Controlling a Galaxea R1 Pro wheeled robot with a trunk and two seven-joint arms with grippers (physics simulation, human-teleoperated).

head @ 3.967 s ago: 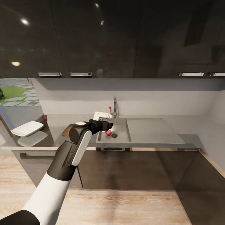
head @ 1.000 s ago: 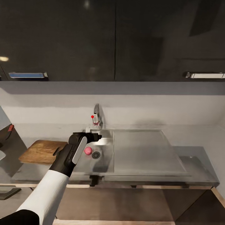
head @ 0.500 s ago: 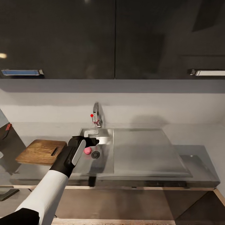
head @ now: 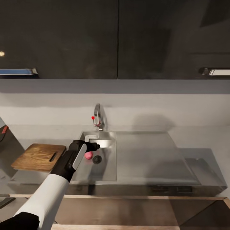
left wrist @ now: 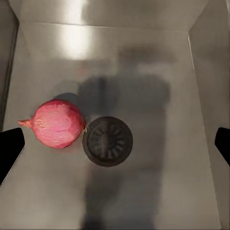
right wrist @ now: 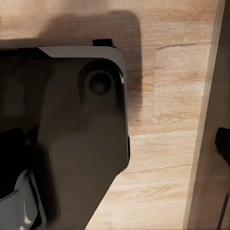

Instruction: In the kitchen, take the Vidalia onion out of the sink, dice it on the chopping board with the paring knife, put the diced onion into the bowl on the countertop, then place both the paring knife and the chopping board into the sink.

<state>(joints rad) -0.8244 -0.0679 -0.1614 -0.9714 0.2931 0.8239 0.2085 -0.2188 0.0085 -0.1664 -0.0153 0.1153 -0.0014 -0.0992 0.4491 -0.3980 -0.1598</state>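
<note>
The pink-red Vidalia onion (head: 88, 155) lies on the sink (head: 107, 171) basin floor, just beside the round drain (head: 97, 159). My left gripper (head: 95, 147) hangs over the basin, close above the onion. In the left wrist view the onion (left wrist: 56, 123) sits near one fingertip (left wrist: 9, 149), and the left gripper (left wrist: 115, 146) is open and holds nothing. The wooden chopping board (head: 40, 156) rests on the countertop (head: 198, 163) left of the sink. My right gripper (right wrist: 115, 146) is open, low beside the robot's dark base. The bowl is out of view.
A chrome faucet (head: 98, 117) with a red knob stands behind the basin. The flat drainboard (head: 150, 159) stretches to the right. Dark upper cabinets (head: 118, 38) hang overhead. A small red-tipped object (head: 4, 129) lies at the far left; I cannot tell what it is.
The head view has closed in on the sink and shifted, so the camera moved. My left gripper has come down a little toward the onion. The onion has stayed by the drain.
</note>
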